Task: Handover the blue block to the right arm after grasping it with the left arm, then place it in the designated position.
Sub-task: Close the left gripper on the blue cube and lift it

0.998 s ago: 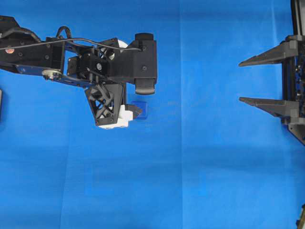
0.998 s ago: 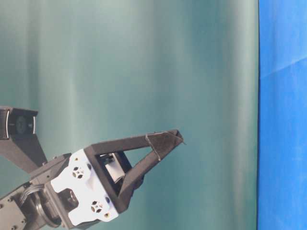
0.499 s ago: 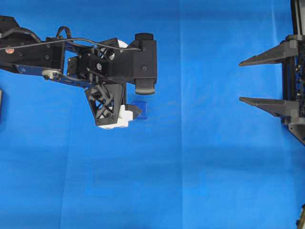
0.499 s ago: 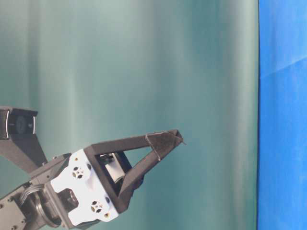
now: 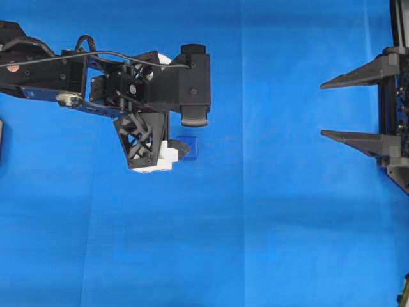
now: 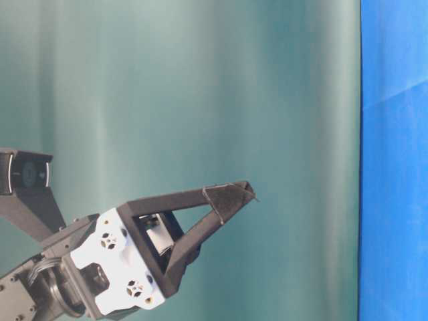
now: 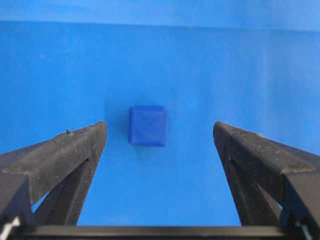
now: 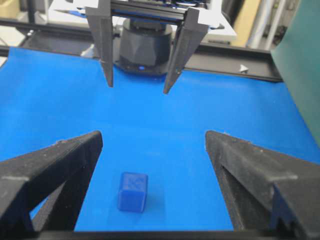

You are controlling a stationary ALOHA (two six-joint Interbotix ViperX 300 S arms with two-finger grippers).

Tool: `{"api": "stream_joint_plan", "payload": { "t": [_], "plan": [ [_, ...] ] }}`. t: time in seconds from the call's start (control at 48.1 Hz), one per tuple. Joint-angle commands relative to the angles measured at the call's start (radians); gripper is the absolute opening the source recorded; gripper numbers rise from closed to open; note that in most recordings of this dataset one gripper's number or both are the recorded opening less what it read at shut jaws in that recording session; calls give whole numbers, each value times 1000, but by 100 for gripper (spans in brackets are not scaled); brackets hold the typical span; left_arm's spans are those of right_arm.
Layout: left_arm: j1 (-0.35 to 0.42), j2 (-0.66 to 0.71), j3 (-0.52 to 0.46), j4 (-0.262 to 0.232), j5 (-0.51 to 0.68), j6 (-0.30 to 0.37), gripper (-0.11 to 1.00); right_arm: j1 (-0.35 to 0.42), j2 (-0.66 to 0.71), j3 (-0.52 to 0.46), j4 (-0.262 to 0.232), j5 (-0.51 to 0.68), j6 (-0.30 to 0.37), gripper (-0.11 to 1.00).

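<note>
The blue block (image 5: 191,148) lies on the blue cloth, partly covered in the overhead view by a finger of the left arm's gripper (image 5: 186,133). That gripper points down over the block, open and holding nothing. In the left wrist view the block (image 7: 147,125) sits below and between the spread fingertips of the left gripper (image 7: 160,127), slightly left of centre and apart from both. The right arm's gripper (image 5: 323,109) stands open at the right edge, far from the block. Its wrist view shows the block (image 8: 132,192) between the right gripper's (image 8: 153,135) fingers, and the left gripper's fingers (image 8: 106,50) hanging above the cloth.
The blue cloth (image 5: 268,211) covers the whole table. A teal backdrop (image 6: 200,100) fills the table-level view, with a left finger (image 6: 227,195) on its white bracket (image 6: 110,257) in front. The left arm's base (image 8: 142,45) and a black table rail (image 8: 235,62) lie beyond the cloth in the right wrist view.
</note>
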Motion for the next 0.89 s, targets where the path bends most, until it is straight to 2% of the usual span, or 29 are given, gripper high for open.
{"api": "stream_joint_plan", "payload": {
  "t": [0.0,0.187,0.437,0.874],
  "plan": [
    [-2,-12,-20,2,-3,-2,91,0,8,-28,2,-5,2,97],
    [-2,-11,-5,6,-11,-2,91,-2,9,-28,2,-3,2,97],
    [-2,3,66,6,-94,-3,91,0,18,-25,2,-2,2,97],
    [6,121,209,6,-347,-3,91,0,29,-23,2,-2,2,97]
  ]
}}
